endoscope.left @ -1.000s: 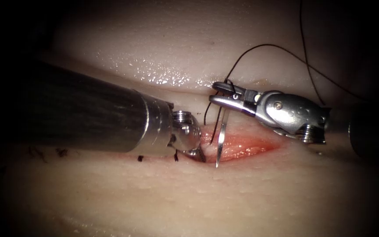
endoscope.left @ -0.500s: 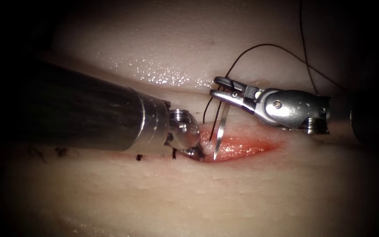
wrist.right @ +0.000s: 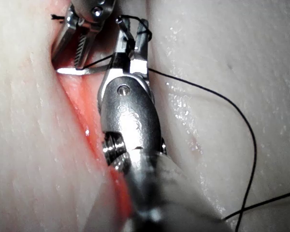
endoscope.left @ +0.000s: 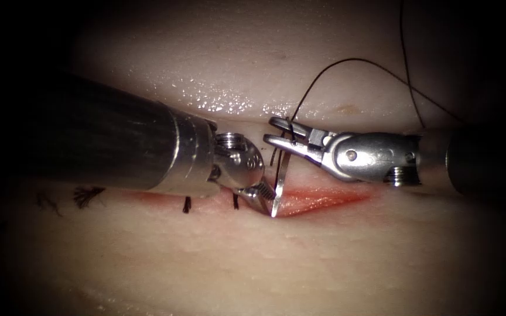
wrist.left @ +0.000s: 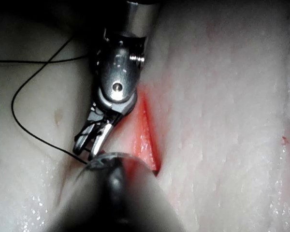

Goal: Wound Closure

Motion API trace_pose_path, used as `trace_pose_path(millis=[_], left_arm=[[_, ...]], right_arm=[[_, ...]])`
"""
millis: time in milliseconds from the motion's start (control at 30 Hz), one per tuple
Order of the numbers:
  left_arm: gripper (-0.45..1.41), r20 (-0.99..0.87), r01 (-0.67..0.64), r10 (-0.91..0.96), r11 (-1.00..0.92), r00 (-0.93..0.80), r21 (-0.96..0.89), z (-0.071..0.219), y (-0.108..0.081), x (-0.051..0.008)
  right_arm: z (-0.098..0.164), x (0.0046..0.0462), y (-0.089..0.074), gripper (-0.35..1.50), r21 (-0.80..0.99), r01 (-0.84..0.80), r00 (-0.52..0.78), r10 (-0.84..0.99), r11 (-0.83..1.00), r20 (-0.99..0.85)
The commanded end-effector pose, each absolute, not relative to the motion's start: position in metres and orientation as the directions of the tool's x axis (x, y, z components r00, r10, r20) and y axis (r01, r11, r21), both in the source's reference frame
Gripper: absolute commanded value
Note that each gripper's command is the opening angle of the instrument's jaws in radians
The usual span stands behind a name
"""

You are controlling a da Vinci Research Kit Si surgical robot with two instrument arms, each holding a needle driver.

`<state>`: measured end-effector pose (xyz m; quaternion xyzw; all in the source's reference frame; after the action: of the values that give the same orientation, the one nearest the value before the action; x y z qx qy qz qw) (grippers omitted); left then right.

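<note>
Endoscope view: right tool [endoscope.left: 273, 131], jaws clamped on the needle [endoscope.left: 280, 180] near its thread end; tip low in the open cut [endoscope.left: 323, 199], not seen in the tissue [endoscope.left: 265, 257]. Left tool [endoscope.left: 262, 202], jaws slightly apart at the tip, holding nothing. Two stitches [endoscope.left: 186, 204] sat left of it; the right stretch remained unclosed.

Left wrist view: right tool [wrist.left: 87, 145] beside the cut [wrist.left: 145, 135].

Right wrist view: needle [wrist.right: 79, 71] and thread [wrist.right: 208, 92] at the right tool [wrist.right: 133, 36]; left tool [wrist.right: 72, 50] parted.

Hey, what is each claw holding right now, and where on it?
The right claw grips the needle near its thread end. The left claw sits open at the needle's point in the cut, holding nothing.
</note>
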<state>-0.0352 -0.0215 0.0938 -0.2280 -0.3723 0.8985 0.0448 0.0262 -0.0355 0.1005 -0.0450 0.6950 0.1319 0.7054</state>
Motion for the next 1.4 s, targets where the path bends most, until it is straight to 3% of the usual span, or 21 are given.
trace_pose_path(millis=[33, 567, 1100, 1400], left_arm=[[0.31, -0.378, 0.087, 0.256, -0.718, -0.89, -0.69, 0.0944, -0.0218, -0.0357], [0.09, -0.423, 0.037, 0.3, -0.778, -0.855, -0.627, 0.0902, -0.0233, -0.0347], [-0.21, -0.478, -0.027, 0.359, -0.821, -0.802, -0.571, 0.0851, -0.0282, -0.0372], [-0.38, -0.497, -0.132, 0.397, -0.864, -0.772, -0.486, 0.0859, -0.0278, -0.0363]], right_arm=[[0.1011, 0.0271, -0.0359, -0.35, 0.119, -0.247, -0.003, 0.122, 0.962, -0.993], [0.101, 0.0255, -0.0361, -0.35, 0.115, -0.234, 0.003, 0.119, 0.965, -0.993], [0.1011, 0.0269, -0.035, -0.35, 0.215, -0.212, -0.008, 0.219, 0.953, -0.976], [0.1012, 0.0269, -0.0345, -0.35, 0.288, -0.205, -0.029, 0.289, 0.935, -0.957]])
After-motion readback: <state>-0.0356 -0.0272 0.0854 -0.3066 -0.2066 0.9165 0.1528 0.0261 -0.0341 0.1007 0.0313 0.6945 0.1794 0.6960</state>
